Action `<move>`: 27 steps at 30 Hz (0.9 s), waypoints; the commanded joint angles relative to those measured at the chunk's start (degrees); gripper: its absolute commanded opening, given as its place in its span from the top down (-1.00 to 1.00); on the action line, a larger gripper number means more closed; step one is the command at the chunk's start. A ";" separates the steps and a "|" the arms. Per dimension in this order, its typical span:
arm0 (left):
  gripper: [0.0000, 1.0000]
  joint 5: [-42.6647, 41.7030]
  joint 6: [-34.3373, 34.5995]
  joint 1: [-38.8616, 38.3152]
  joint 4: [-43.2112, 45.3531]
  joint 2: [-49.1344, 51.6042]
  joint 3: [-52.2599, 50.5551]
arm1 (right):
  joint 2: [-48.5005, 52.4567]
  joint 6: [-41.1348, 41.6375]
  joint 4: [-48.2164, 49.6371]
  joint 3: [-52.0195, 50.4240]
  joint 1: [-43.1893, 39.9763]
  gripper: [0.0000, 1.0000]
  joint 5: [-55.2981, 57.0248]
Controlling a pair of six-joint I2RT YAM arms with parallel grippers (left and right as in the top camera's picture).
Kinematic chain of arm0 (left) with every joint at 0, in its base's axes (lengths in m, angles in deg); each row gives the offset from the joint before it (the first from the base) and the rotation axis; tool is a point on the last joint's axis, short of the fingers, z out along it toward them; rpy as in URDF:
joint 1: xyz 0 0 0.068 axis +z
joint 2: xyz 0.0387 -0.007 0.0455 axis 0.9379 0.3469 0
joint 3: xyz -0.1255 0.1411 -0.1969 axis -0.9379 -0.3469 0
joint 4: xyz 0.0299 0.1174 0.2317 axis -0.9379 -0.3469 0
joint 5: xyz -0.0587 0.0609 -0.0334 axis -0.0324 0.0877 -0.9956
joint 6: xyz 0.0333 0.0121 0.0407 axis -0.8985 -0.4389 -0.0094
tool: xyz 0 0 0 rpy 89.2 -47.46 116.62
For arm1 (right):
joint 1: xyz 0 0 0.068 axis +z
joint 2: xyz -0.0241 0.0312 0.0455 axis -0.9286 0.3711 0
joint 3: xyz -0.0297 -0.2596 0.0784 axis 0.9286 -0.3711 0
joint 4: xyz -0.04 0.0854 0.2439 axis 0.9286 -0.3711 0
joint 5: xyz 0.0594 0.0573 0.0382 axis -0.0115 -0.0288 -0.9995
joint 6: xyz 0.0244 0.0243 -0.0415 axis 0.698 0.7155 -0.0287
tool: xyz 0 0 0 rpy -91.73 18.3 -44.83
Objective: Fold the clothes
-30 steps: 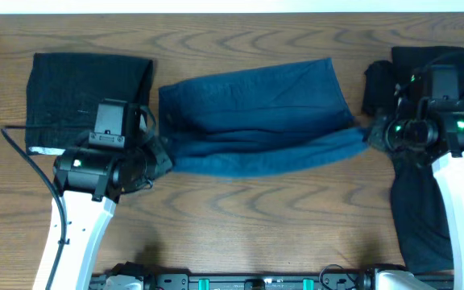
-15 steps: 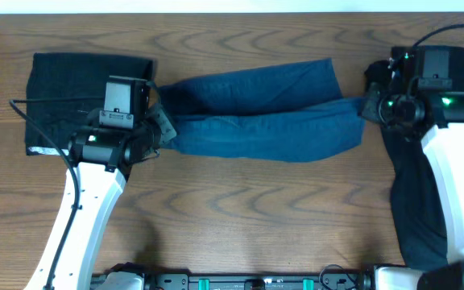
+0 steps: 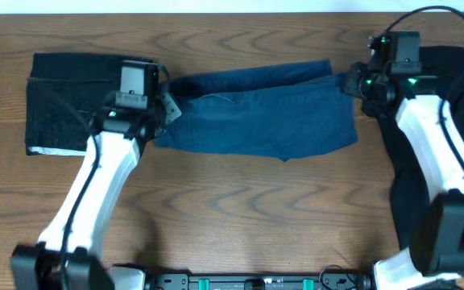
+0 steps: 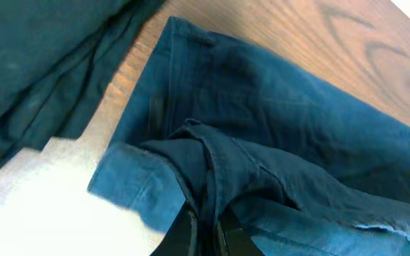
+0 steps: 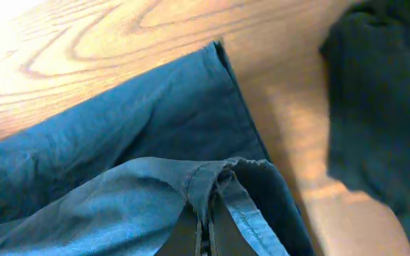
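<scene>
The denim-blue clothes piece (image 3: 256, 109) lies across the middle of the table, doubled over lengthwise. My left gripper (image 3: 167, 109) is shut on its left end, and the left wrist view shows blue fabric (image 4: 212, 163) bunched between the jaws (image 4: 206, 227). My right gripper (image 3: 346, 83) is shut on the right end, near the far corner. In the right wrist view a seamed blue hem (image 5: 219, 174) is pinched in the jaws (image 5: 206, 227). Both held edges sit over the lower layer of the garment.
A folded black garment (image 3: 63, 97) lies at the far left, its edge close to my left gripper and visible in the left wrist view (image 4: 41, 64). Another black garment (image 3: 413, 185) lies loose at the right under my right arm, seen too in the right wrist view (image 5: 383, 92).
Both grippers have moved toward the table's far edge, carrying the near edge of the blue garment up and over its far half. The black garments have not moved.
</scene>
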 commanded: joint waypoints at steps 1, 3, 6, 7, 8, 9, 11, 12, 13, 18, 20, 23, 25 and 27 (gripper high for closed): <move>0.88 2.60 0.31 0.26 3.06 4.17 0.94 | 3.85 -2.75 3.65 1.05 1.33 0.97 1.20; 0.88 2.62 0.31 0.44 5.73 6.27 0.94 | 5.86 -4.57 6.82 1.05 1.84 0.97 1.22; 0.88 2.62 0.31 0.98 9.18 8.79 0.94 | 8.55 -6.93 11.52 1.05 2.29 0.97 1.25; 0.88 2.60 0.33 1.20 9.88 9.44 0.94 | 9.31 -7.48 12.96 1.05 2.36 0.97 1.27; 0.88 2.62 0.33 1.42 10.45 10.08 0.94 | 9.99 -7.67 14.27 1.05 2.36 0.97 1.25; 0.88 2.60 0.33 1.53 10.86 10.54 0.94 | 10.54 -7.65 15.23 1.05 2.36 0.97 1.25; 0.88 2.62 0.31 1.62 11.56 11.85 0.94 | 11.45 -7.67 16.59 1.05 2.38 0.97 1.44; 0.88 2.64 0.31 1.62 11.85 12.52 0.94 | 11.82 -7.65 17.07 1.05 2.38 0.96 1.44; 0.88 2.78 0.31 1.60 11.96 13.14 0.94 | 12.20 -7.65 17.35 1.05 2.38 0.96 1.44; 0.88 2.82 0.28 1.60 13.31 16.00 0.94 | 14.08 -7.65 18.71 1.05 2.40 0.85 1.49; 0.88 2.82 0.28 1.60 14.45 17.05 0.94 | 14.80 -7.65 19.39 1.03 2.40 0.82 1.66; 0.88 3.02 0.28 1.62 15.91 17.90 0.94 | 16.11 -7.65 20.59 1.03 2.40 0.78 1.77; 0.88 3.02 0.31 1.62 16.94 18.32 0.94 | 17.09 -7.67 22.10 1.03 2.38 0.76 1.90; 0.88 3.02 0.28 1.60 17.97 18.62 0.94 | 18.03 -7.69 23.96 1.03 2.40 0.74 2.08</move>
